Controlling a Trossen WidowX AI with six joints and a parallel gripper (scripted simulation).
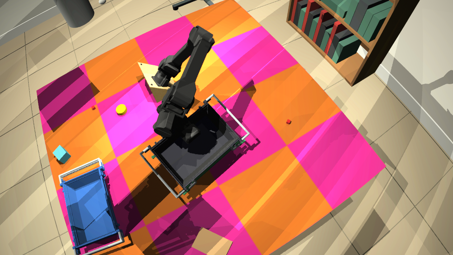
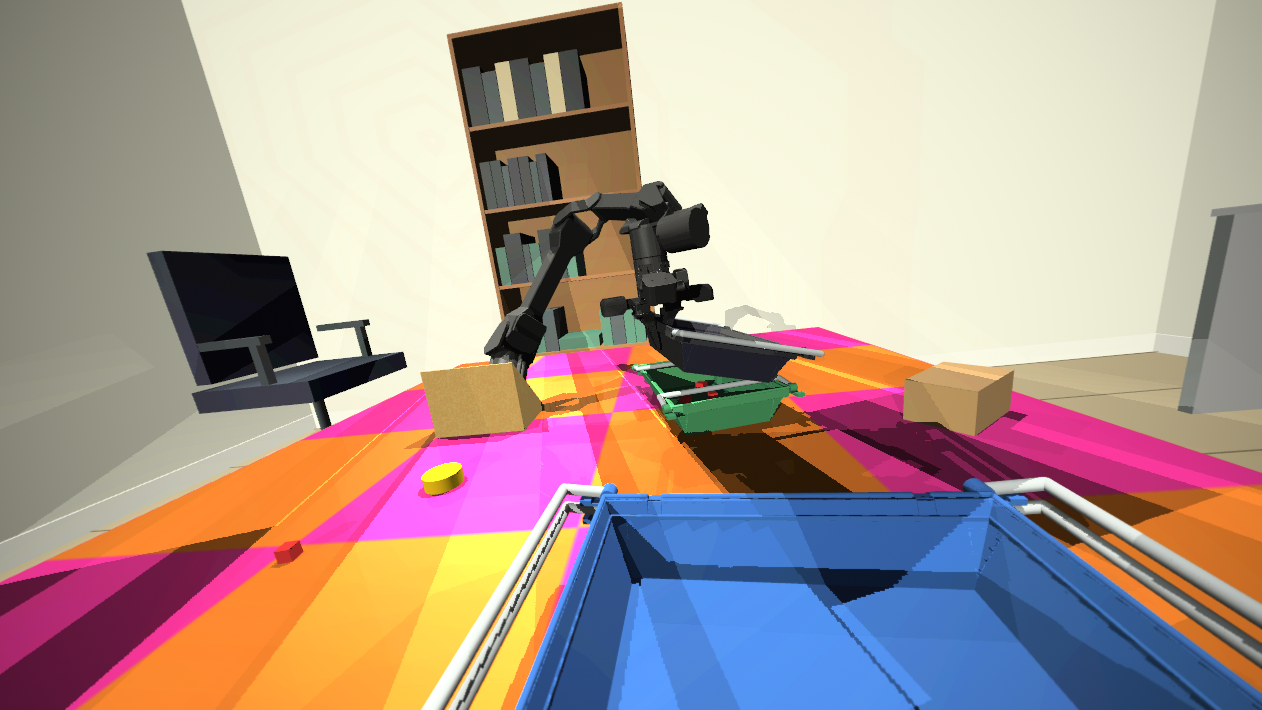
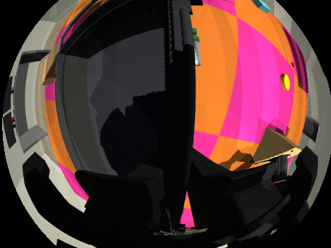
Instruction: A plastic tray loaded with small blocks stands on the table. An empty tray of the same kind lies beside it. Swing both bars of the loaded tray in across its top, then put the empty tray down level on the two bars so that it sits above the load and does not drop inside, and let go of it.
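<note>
Now the gripper (image 1: pixel 177 134) (image 2: pixel 668 319) (image 3: pixel 175 146) holds the black tray (image 1: pixel 197 149) (image 2: pixel 732 357) (image 3: pixel 119 80) tilted over the green one.
Its jaws are nearly closed, pinching the black tray by one of its long side walls. Beneath it, the green tray (image 2: pixel 732 413) stands on the checkered surface (image 1: pixel 259 177) (image 2: pixel 564 450) (image 3: pixel 245 87) with red blocks (image 2: pixel 701 388) inside; in the exterior view a pale bar (image 2: pixel 723 391) crosses its top. Whether the two trays touch, I cannot tell. The blue tray (image 1: pixel 90 206) (image 2: pixel 794 538) sits apart, a turquoise block (image 1: pixel 61 154) (image 3: pixel 262 5) near one end, with a yellow disc (image 1: pixel 121 109) (image 2: pixel 442 477) (image 3: pixel 285 82) farther off.
</note>
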